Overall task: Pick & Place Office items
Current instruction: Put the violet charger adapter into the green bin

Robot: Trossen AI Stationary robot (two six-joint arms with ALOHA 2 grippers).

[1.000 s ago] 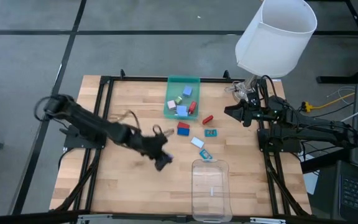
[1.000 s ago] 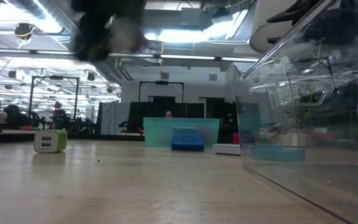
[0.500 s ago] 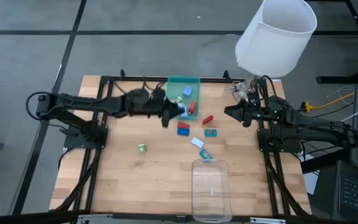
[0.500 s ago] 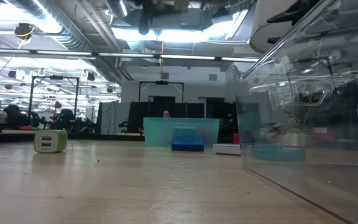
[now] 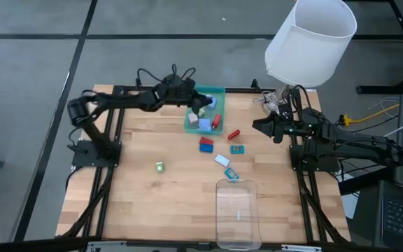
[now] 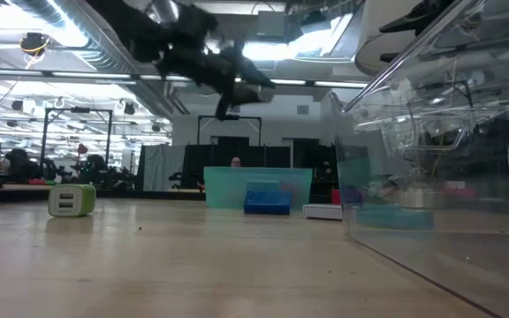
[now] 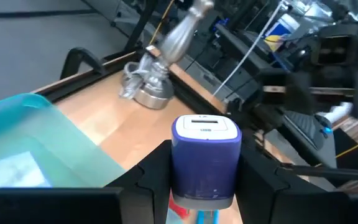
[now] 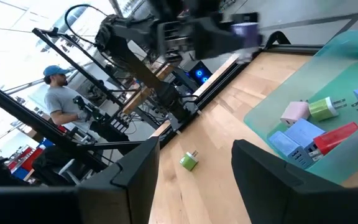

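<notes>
office items: left gripper (image 7: 205,186) clamps a purple charger cube (image 7: 205,155) over the green tray (image 5: 219,91) at the far side, release looks next; right gripper (image 8: 194,165) waits, fingers apart, at right.

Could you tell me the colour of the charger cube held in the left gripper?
Purple-blue with a white top face, clearest in the left wrist view.

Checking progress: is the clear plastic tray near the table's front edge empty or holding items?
Empty. In the high view the clear tray shows only bare wood through it; the nearest flat teal piece lies just outside it.
</notes>
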